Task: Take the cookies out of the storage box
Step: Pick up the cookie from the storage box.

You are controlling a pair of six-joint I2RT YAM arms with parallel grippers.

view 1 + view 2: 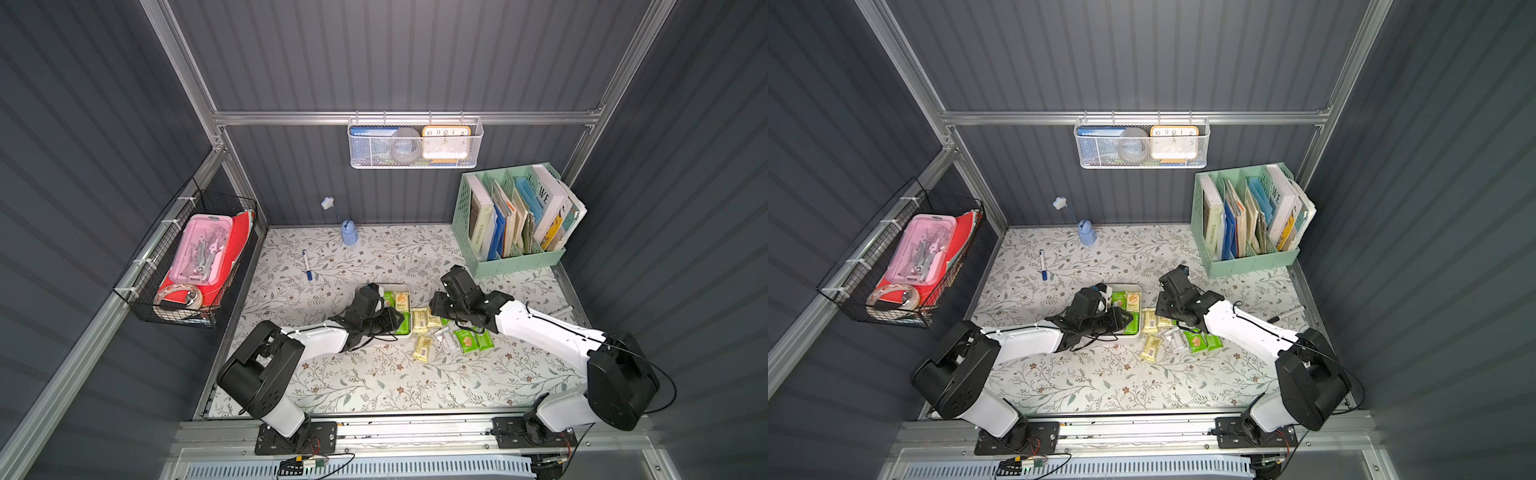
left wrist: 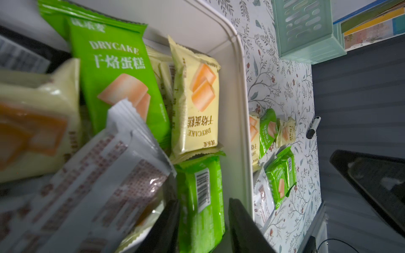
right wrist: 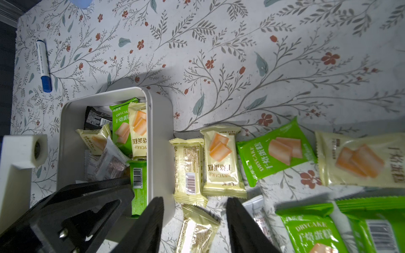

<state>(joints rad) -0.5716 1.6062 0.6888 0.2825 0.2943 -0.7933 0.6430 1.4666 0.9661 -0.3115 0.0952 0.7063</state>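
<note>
The storage box is a shallow white tray at mid-table, with green, pale yellow, white and one black cookies still inside. My left gripper reaches into it. Its open jaws straddle a green barcode packet by the box wall, one finger against it and a slim gap at the other. Several cookies lie on the table right of the box. My right gripper hovers open and empty there over a pale yellow packet. In both top views the wrists hide the fingertips.
A blue-capped marker and a small blue stand sit behind the box. The mint file holder fills the back right corner. A black marker lies near the right edge. A wire basket with a pink case hangs at left.
</note>
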